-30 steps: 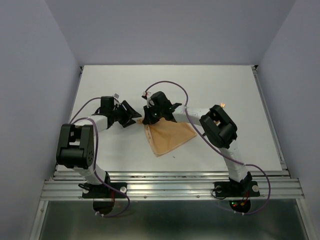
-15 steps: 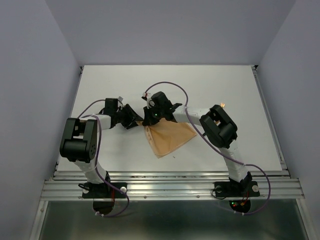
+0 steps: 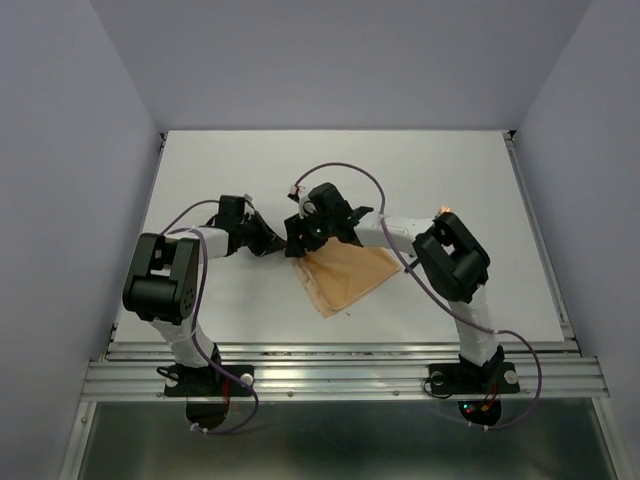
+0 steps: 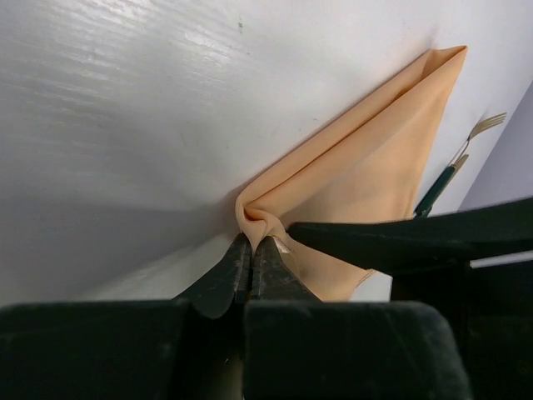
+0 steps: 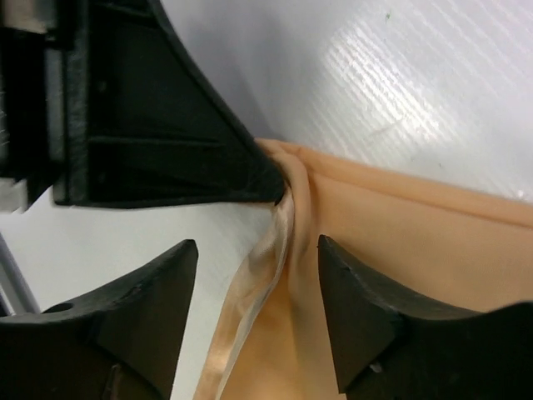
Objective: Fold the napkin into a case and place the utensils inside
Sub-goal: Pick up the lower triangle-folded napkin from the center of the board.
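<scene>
From above, we see the peach-orange napkin (image 3: 345, 278) lying in a rough four-cornered shape near the middle of the white table (image 3: 450, 180). Both arms reach in to its upper-left corner. The left gripper (image 3: 272, 243) and right gripper (image 3: 298, 238) meet there, too small and dark from above for us to judge their grip.

The left wrist view settles one: the left jaws are pressed together, pinching the bunched corner of the cloth. This view also shows a gold-headed fork (image 4: 485, 125) with a dark handle beyond the napkin's far edge, which we cannot make out from above.

The right wrist view shows the right jaws standing wide apart, straddling that same corner and a loose hem, gripping nothing.
</scene>
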Motion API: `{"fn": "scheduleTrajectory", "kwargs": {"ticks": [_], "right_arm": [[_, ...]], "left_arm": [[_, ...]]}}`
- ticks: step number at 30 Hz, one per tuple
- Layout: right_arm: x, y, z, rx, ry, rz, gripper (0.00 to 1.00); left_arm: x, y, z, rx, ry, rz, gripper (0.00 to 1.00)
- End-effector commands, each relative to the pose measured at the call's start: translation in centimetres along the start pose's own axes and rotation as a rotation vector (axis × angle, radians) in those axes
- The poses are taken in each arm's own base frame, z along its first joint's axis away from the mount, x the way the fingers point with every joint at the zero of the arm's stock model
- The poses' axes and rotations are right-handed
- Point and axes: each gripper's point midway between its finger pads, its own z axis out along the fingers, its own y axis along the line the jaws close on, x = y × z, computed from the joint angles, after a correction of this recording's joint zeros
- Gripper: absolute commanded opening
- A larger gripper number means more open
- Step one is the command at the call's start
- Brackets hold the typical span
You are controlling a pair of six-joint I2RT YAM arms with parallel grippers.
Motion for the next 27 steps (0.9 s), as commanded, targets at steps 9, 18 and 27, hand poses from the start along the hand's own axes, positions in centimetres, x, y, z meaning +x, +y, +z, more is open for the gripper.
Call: {"fn": "scheduleTrajectory", "kwargs": {"ticks": [9, 18, 27], "right_arm": [[3.3, 0.7, -8.0, 0.29, -0.037, 0.018, 0.67], [7.5, 4.9, -9.5, 0.392, -0.061, -0.036, 0.68], [10.0, 4.5, -7.3, 0.561, -0.031, -0.104, 0.68]], "left_arm": [[-1.2, -1.8, -3.0, -0.048, -0.111, -0.125, 0.0], [-1.4, -1.1, -3.7, -0.111, -0.15, -0.173, 0.0], [-1.2, -1.0, -3.3, -0.123, -0.141, -0.163, 0.0]]}}
